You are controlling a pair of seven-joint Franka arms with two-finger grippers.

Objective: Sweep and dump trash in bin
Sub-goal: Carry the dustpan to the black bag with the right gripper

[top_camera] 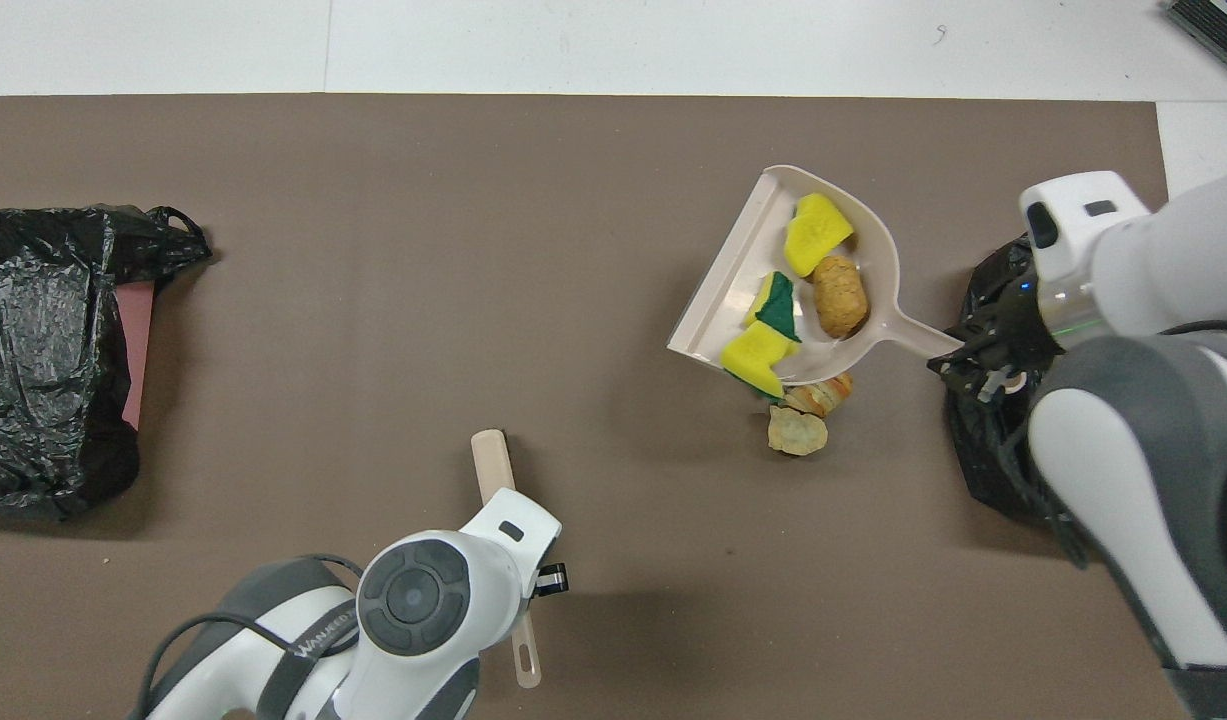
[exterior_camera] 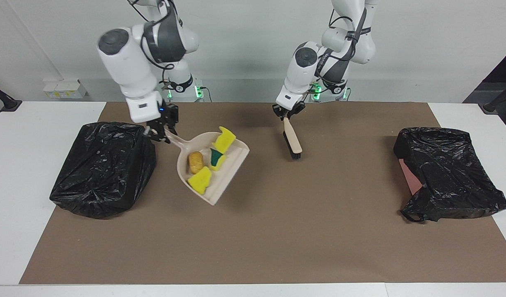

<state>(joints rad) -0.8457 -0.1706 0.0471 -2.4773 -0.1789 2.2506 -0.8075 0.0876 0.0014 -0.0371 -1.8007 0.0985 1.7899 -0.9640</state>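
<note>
Trash rides in the beige plastic dustpan [exterior_camera: 220, 177], which the right claw [exterior_camera: 158, 133] grips by its handle, clamped tight, and holds raised and tilted above the brown mat [exterior_camera: 277, 239] on the white surface [exterior_camera: 13, 165]. Inside the pan, out from that claw, lie a tan-brown bread-like lump [exterior_camera: 195, 162], a yellow sponge chunk [exterior_camera: 200, 180] at the open lip, a yellow-green sponge piece [exterior_camera: 216, 157] and another yellow sponge chunk [exterior_camera: 224, 139] by the pan's rim. Right beside the right claw sits the large bin wrapped in crinkled black plastic [exterior_camera: 104, 169], at the right arm's end of the surface. In the overhead view, two pale and brown crusty scraps [top_camera: 803, 415] lie on the mat under the pan's edge; the facing view hides them.

The left claw [exterior_camera: 286, 115] is closed on the handle of the beige brush with black bristles [exterior_camera: 293, 142], which hangs slanted below it, above the mat. A second black-bagged bin [exterior_camera: 446, 173] sits well apart from it, at the left arm's end.
</note>
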